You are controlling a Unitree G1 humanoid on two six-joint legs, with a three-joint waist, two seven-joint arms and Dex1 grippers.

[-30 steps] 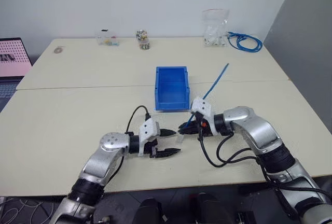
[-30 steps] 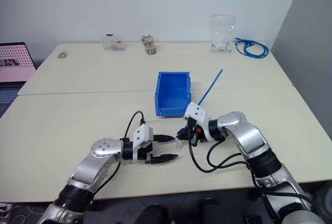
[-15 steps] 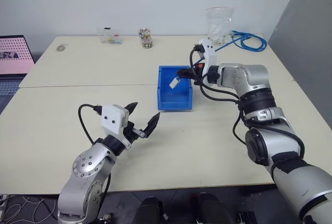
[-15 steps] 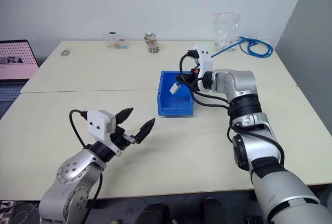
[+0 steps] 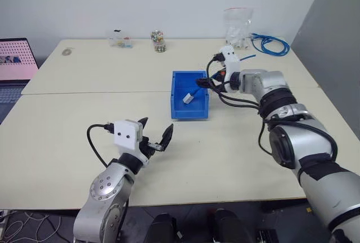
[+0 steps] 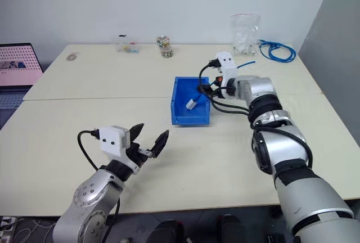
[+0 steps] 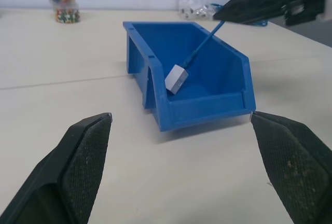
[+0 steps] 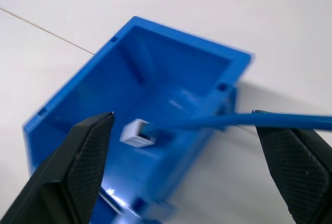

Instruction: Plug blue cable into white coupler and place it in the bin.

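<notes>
- From my head cameras, my right gripper (image 5: 203, 81) hung at the far right rim of the bin (image 5: 176, 111), fingers parted with the blue cable still between them. The white coupler (image 5: 188, 98) sat inside the bin on the end of the blue cable (image 5: 199, 90), which slanted up toward that gripper (the stretch past my wrist was hard to follow among my own black leads).
- My left gripper (image 6: 148, 140) was held above the near table (image 6: 225, 158), jaws spread wide and empty, well apart from the bin.
- Through my left wrist camera, my two fingertips (image 7: 85, 141) stood far apart, cut off below. Between them lay the bin with the coupler inside, the cable rising over the far wall toward a dark finger of my other gripper (image 7: 270, 1) (touching or not, I could not tell).
- Through my right wrist camera, my fingers (image 8: 91, 146) flanked the bin from above; the coupler lay inside and the cable crossed the rim, running out of frame. The bin's near corner was blurred.
</notes>
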